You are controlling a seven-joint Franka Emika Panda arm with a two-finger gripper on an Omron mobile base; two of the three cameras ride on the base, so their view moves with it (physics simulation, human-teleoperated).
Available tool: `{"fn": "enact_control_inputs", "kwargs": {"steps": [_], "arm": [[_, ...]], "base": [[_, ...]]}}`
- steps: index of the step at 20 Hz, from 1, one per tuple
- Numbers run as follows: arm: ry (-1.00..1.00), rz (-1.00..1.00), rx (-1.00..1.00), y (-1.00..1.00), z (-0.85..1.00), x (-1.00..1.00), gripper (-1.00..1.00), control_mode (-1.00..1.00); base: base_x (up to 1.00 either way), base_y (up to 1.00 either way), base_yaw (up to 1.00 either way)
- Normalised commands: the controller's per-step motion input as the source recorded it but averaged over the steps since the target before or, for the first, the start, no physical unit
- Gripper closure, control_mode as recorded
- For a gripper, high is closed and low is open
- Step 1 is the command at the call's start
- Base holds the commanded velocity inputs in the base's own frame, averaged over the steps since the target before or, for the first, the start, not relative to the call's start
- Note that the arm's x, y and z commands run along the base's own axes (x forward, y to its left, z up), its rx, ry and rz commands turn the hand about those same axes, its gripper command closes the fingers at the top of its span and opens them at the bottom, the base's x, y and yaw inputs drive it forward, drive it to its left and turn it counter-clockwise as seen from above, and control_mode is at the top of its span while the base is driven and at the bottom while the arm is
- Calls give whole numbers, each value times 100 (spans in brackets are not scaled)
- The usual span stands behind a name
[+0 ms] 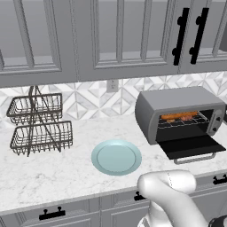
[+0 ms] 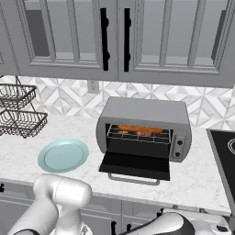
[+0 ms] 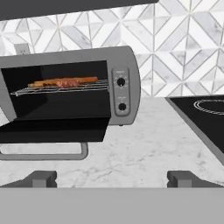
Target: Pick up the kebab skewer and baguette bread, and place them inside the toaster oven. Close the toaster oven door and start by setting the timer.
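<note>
The toaster oven [image 1: 177, 104] [image 2: 144, 110] [image 3: 87, 54] stands on the marble counter with its door [image 1: 190, 146] [image 2: 135, 165] [image 3: 52, 129] folded down flat. On the wire rack inside lie the orange-brown baguette bread [image 1: 173, 116] [image 2: 133, 128] [image 3: 89, 80] and, right against it, the reddish kebab skewer [image 1: 189, 118] [image 2: 146, 133] [image 3: 65, 83]. My gripper [image 3: 114, 178] is open and holds nothing. It hovers low over the counter in front of the oven, a little to its right, facing the control strip with two knobs [image 3: 121, 82].
A pale blue plate [image 1: 116, 156] [image 2: 63, 155] lies left of the oven. A two-tier wire basket [image 1: 40, 124] [image 2: 18, 114] stands at the far left. A black cooktop [image 2: 225, 151] [image 3: 205, 113] borders the counter on the right. Wall cabinets hang above.
</note>
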Motion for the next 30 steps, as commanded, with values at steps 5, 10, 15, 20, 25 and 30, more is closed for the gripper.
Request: {"fn": "enact_control_inputs", "kwargs": {"steps": [5,10,15,20,25,30], "arm": [[13,0,-7,32,-1,0,-100,-100],[16,0,-9,37,0,0,-100,-100],[12,0,-3,5,1,0,-100,-100],[6,0,0,0,1,1,-100,-100],[4,0,0,0,1,0,-100,-100],[2,0,0,0,0,0,-100,-100]], "base": [[0,0,0],[0,0,0],[0,0,0],[0,0,0],[0,0,0],[0,0,0]]}}
